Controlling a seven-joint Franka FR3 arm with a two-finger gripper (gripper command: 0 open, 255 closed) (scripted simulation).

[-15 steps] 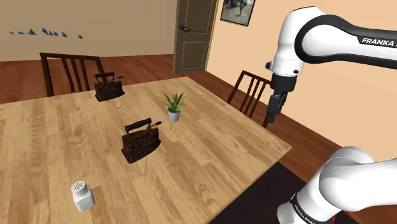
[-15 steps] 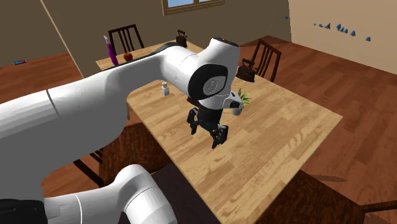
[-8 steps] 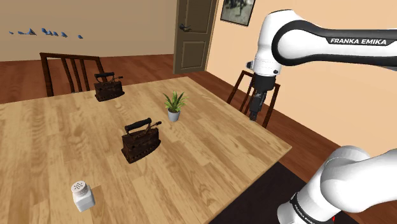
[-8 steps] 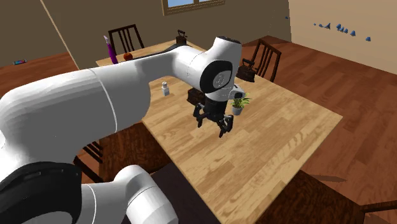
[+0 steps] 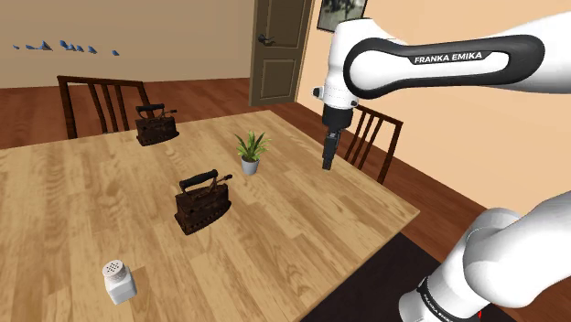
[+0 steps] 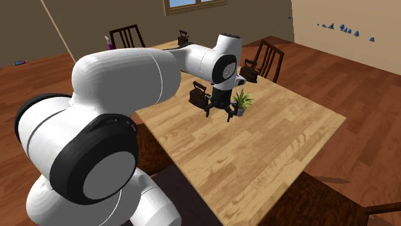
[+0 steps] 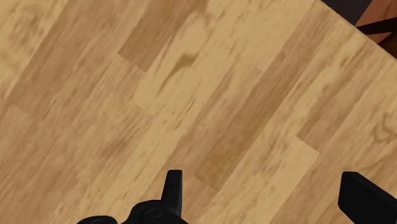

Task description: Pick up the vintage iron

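Over the last second the arm swings the end effector (image 5: 328, 166) in from beyond the desk's (image 5: 311, 229) edge on the shoulder view's right; it now hangs above bare wood near the potted plant (image 5: 250, 152), fingers spread apart, holding nothing. The vintage iron (image 5: 203, 202) stands untouched near the desk's middle, a second iron (image 5: 156, 124) by the far edge. By my judgement the approach has begun; the reach past the plant and the descent remain
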